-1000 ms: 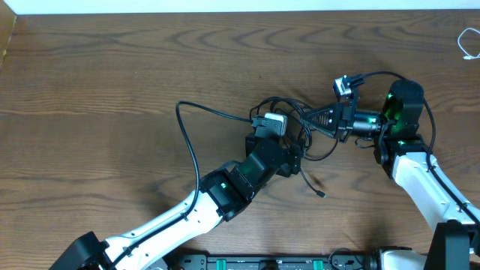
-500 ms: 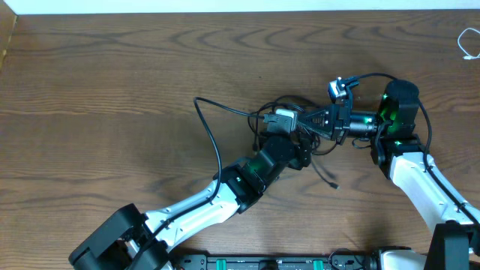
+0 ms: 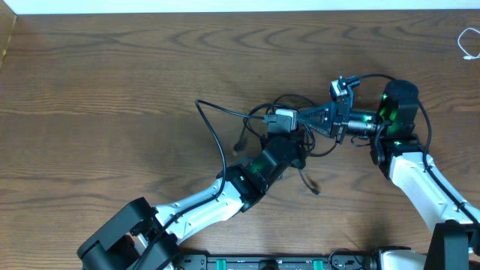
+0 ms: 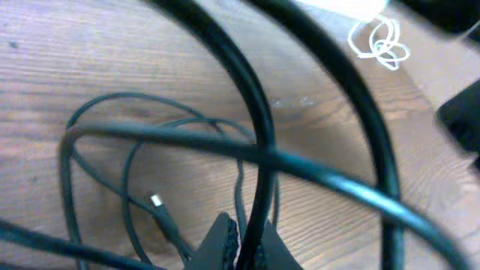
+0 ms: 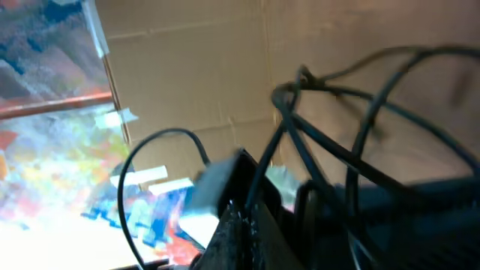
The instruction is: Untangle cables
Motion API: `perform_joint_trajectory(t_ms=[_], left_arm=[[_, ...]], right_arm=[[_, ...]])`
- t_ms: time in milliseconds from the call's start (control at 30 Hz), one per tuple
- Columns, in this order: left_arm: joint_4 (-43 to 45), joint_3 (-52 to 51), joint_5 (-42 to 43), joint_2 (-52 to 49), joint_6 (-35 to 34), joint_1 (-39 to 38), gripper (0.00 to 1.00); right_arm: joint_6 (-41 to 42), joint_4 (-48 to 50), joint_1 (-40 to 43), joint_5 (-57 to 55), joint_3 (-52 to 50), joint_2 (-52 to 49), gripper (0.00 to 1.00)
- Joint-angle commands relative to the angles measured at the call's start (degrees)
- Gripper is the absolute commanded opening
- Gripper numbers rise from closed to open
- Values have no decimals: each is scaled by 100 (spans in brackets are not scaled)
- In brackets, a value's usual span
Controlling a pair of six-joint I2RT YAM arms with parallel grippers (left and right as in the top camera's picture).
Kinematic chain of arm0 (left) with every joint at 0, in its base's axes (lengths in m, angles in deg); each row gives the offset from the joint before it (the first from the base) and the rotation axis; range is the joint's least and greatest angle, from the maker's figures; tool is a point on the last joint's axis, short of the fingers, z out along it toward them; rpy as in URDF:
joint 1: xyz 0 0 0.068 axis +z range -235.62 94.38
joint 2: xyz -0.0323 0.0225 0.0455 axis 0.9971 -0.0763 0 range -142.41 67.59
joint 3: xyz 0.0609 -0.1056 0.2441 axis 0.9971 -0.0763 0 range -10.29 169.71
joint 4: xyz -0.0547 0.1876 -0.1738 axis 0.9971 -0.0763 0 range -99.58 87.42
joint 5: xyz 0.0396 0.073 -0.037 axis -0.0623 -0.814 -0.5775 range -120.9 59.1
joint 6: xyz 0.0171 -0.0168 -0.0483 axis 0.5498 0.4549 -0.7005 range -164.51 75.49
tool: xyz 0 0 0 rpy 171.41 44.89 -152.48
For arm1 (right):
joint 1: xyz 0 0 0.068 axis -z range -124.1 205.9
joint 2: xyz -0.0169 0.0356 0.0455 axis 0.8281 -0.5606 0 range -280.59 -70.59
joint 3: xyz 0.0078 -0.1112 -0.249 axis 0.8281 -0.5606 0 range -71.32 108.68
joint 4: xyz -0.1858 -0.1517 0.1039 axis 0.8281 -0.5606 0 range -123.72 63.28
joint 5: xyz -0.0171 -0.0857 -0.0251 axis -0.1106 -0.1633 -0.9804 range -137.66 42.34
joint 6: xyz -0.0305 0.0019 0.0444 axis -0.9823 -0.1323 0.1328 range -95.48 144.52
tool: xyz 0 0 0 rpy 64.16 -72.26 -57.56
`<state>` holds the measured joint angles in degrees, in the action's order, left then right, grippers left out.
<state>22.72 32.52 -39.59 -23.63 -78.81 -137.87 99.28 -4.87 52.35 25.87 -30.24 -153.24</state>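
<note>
The black cables sit knotted in the middle of the table, just right of centre, held up between both arms. A loose end trails toward the near edge. The white cord lies by itself at the far right corner, well apart from the knot.

Your left gripper has its fingers together on one black strand, which rises straight out of the tips. Your right gripper, reaching in from the right, looks pinched on a strand as well.

To do this well, draw the two held strands apart slowly and low. Watch whether the loops around them slide free or cinch tighter. If they tighten, ease back rather than pull through. The small plug hanging above the wood will likely snag on a loop, so lead it out last.

From overhead the arms cover the heart of the knot. You cannot tell whether both grippers hold the same cable. The right wrist view is blurred and points off the table.
</note>
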Motion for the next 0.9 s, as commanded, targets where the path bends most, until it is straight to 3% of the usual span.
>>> perform_joint_trajectory(t_ms=[0, 100, 233, 400, 500, 567, 667, 767, 800, 833, 867], left_arm=[[-546, 17, 372, -2, -48, -13, 8], [-1123, 17, 555, 247, -26, -11, 7], [-2181, 17, 551, 1113, 87, -11, 8], [-3279, 17, 551, 2682, 625, -11, 8], [-3532, 17, 551, 3220, 645, -7, 7], [-3545, 17, 546, 3453, 645, -7, 8], [-3554, 17, 544, 3436, 640, -7, 7], [-3554, 17, 544, 3344, 643, -7, 8], [-3554, 17, 546, 3298, 640, -7, 10], [-3585, 17, 549, 3220, 634, -7, 36], [-3639, 17, 546, 3171, 590, -7, 47]], right_arm=[[31, 420, 205, -321, 37, 59, 1], [-431, 584, 426, -848, 37, 59, 1], [-1639, 389, 708, -1628, 37, 57, 1], [-2623, -894, 879, -2977, 37, 57, 1], [-2966, -1394, 848, -2837, 37, 59, 2], [-3644, -1565, 789, -2026, 37, 59, 15], [-5823, -1727, 675, -74, 37, 59, 54], [-6373, -2232, 673, 160, 37, 59, 61], [-6625, -2520, 651, 136, 37, 59, 62], [-7062, -3139, 570, -129, 37, 59, 63], [-7219, -3526, 485, -455, 37, 59, 62]])
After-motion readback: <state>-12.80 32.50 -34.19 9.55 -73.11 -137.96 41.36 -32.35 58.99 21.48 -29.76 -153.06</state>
